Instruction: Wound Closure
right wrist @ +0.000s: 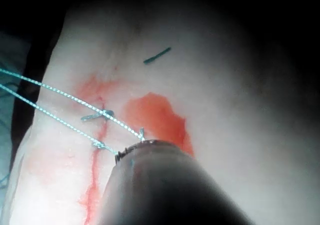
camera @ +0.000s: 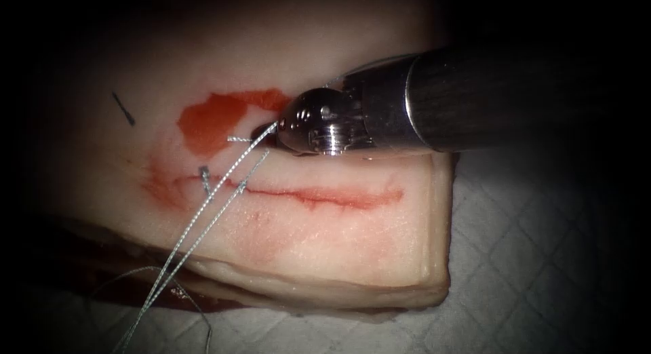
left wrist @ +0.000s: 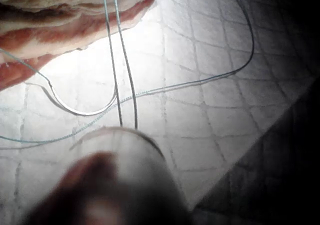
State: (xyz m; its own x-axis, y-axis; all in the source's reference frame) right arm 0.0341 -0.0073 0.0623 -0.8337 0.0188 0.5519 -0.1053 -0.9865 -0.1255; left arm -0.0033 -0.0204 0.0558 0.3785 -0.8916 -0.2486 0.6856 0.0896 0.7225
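Tissue with cut, right gripper grasping thread, needle on cloth, no writing.

tissue: pale cream, pink-banded edge | cut: thin red line | fluid: orange-red patch just beside right end effector | thread: silvery grey-teal, twisted | cloth: white, diamond-quilted | end effector: shiny silver, dark shaft
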